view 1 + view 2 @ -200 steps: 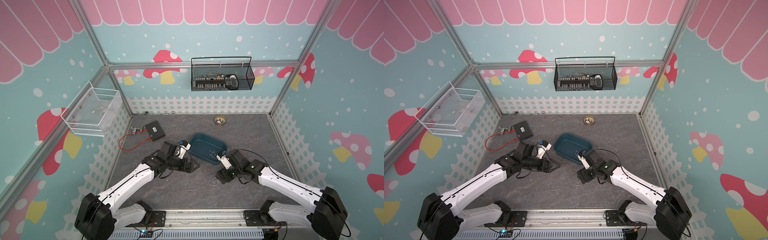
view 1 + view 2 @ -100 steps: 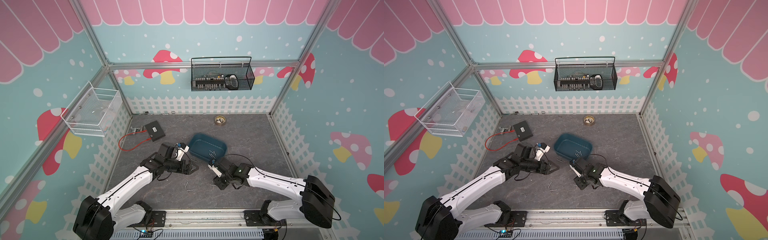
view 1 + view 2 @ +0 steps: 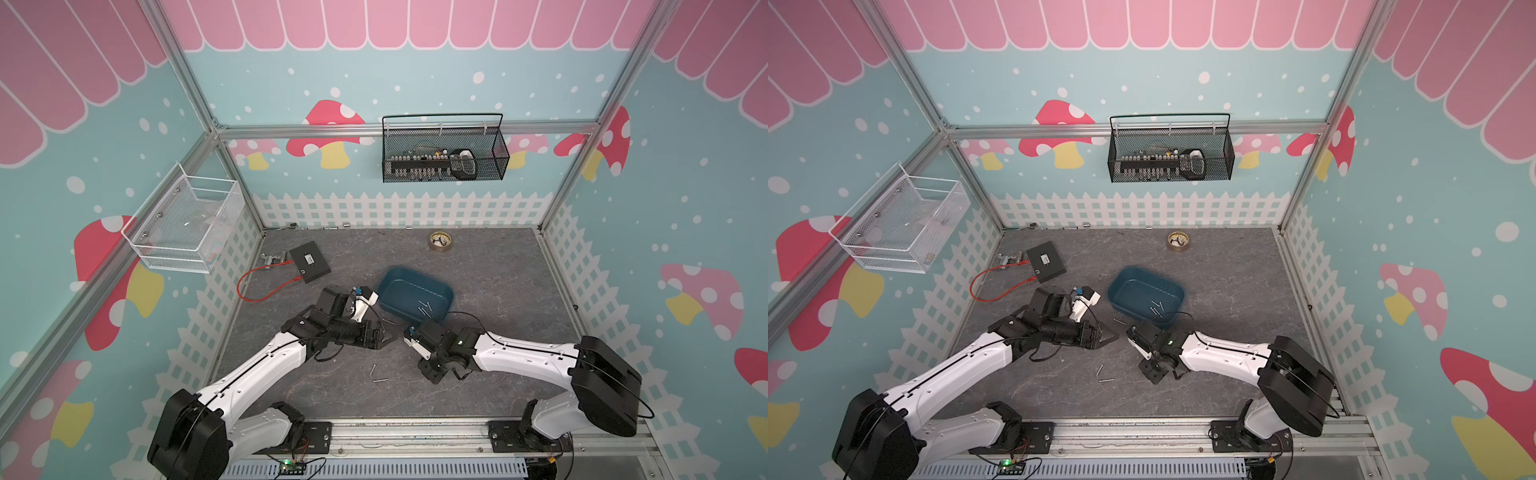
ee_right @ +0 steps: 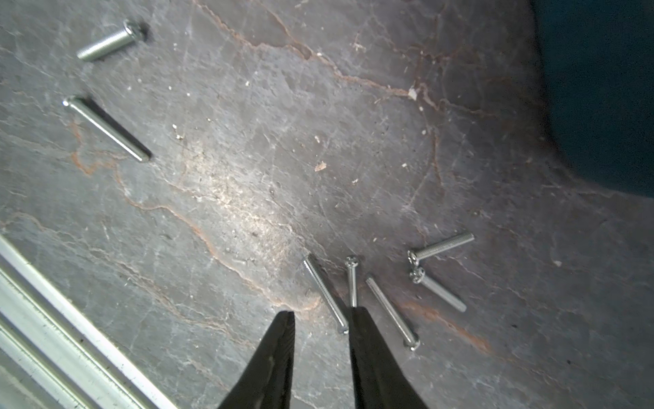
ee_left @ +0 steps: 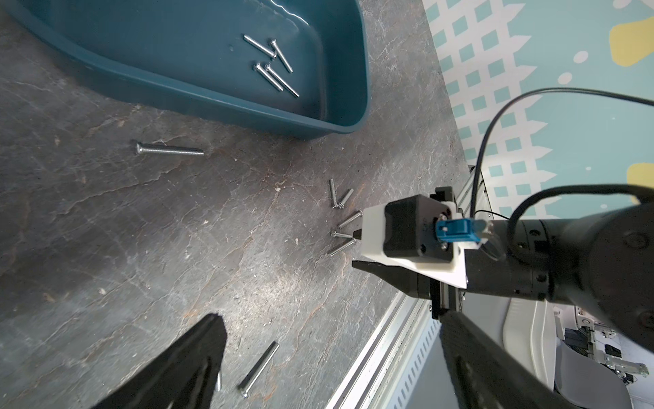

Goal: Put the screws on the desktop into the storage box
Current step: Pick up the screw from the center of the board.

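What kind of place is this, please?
Probably a robot training cell, not a real workshop: two arms mounted on a rail, a metal frame with printed mushroom walls, and screws lying beside a tub on the desktop.

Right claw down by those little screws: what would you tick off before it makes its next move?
1. Screw lined up between the right gripper jaws: cannot tell; one screw ends at a finger's inner edge, jaws parted.
2. Neighbouring screws clear of the grab: not ok; two lie close beside that finger.
3. Storage box upright, open: ok; four screws inside.
4. Left gripper out of the way: ok; open, empty.
5. Desktop cleared: not ok; loose screws lie on it.
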You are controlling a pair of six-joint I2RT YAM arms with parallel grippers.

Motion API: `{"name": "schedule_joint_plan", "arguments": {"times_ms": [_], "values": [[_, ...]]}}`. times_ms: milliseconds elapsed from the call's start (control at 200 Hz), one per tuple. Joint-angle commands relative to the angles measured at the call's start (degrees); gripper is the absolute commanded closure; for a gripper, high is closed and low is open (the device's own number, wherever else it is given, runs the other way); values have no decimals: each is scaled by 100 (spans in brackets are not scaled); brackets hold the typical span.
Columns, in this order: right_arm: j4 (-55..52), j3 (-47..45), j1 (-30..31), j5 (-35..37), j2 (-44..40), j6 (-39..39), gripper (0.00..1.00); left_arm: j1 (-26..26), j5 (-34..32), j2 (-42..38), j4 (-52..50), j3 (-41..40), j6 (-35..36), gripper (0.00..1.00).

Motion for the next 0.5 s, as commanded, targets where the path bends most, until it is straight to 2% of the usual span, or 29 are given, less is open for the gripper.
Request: {"name": "schedule_joint_plan", "arguments": {"times_ms": [0, 180, 495], "values": [[42, 110, 89, 84, 140, -20, 69, 46, 97, 19, 108, -59, 26, 2], [44, 150, 125, 194, 328, -24, 70, 46, 84, -25, 109, -74, 20, 1], [51, 158, 142, 244, 564, -43, 76, 46, 60, -69, 121, -110, -11, 1]]}}
